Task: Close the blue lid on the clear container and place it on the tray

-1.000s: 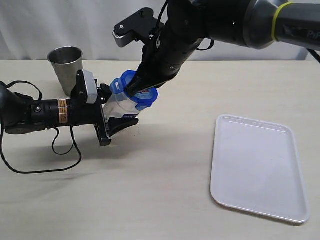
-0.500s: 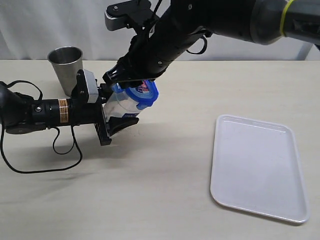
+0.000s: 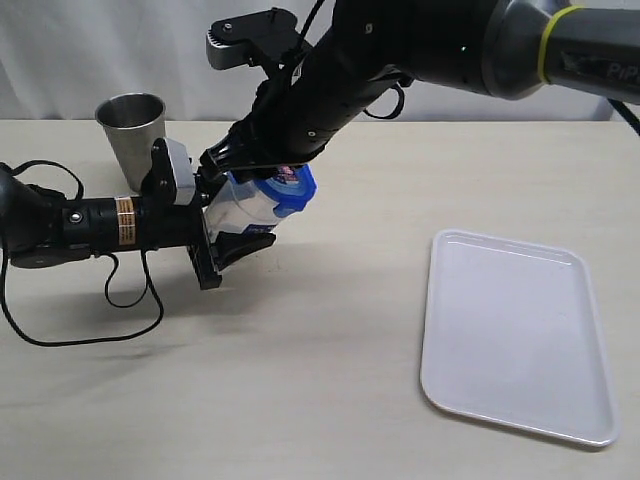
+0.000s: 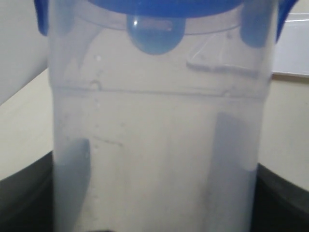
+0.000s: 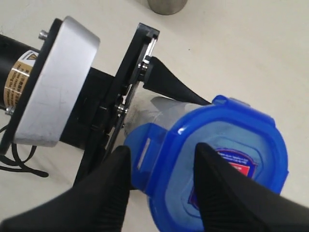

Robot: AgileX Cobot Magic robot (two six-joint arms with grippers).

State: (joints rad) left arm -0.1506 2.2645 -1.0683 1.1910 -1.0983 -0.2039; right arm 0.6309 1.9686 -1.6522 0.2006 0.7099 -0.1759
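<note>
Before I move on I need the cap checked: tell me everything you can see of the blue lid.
The blue lid is glossy bright-blue plastic, roundish, with flaps hanging down at its edge and a red-and-blue sticker on top. It sits on the mouth of the clear container, which the left gripper holds tilted. The right gripper straddles its edge, jaws apart, one finger over the top. Whether the flaps are latched I cannot tell.

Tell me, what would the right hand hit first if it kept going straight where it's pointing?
Most likely the blue lid on the clear container: the right hand is open, its fingers straddling one lid flap directly ahead.
</note>
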